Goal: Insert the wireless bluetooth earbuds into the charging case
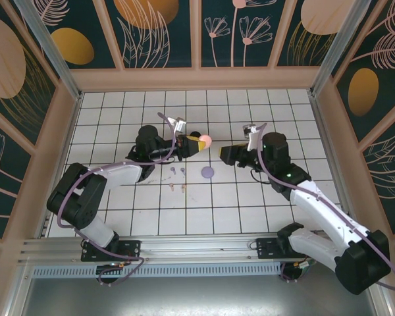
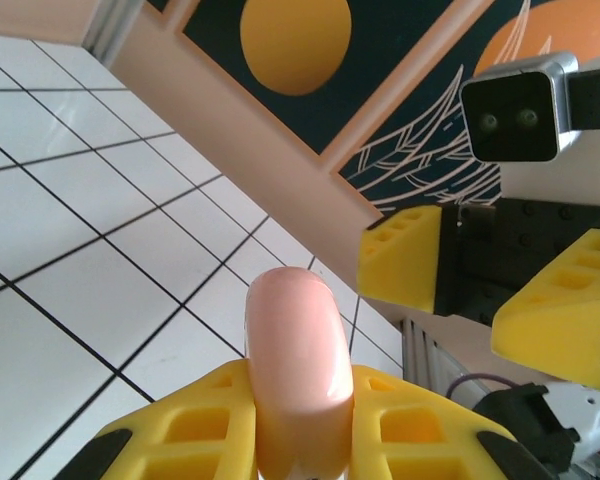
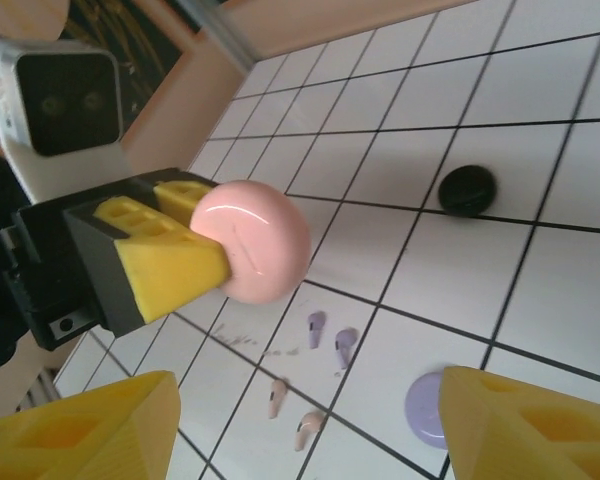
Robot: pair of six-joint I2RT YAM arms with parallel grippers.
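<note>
Pink case [image 3: 252, 252], round and shut, is gripped by its edge in the left jaws and held above the white tiled surface [image 1: 250, 204]. What it has inside cannot be seen. The lilac case [image 3: 428, 410] lies flat on the surface, also shut, and the black case [image 3: 467, 189] lies flat on a tile farther back, well apart from it. Four earbuds lie loose on the surface, outside every case. The lilac earbuds [image 3: 316, 326] are side by side, and the pink earbuds [image 3: 277, 396] are just beside them, nearer to the arm bases. Both pairs are near the lilac case. In the top view they lie on the tiles just below the left jaws, not touching them. The right jaws are wide open and hold nothing. They face the pink case from the right, near it but apart, and the earbuds lie lower on the tiles, away from these jaws.
</note>
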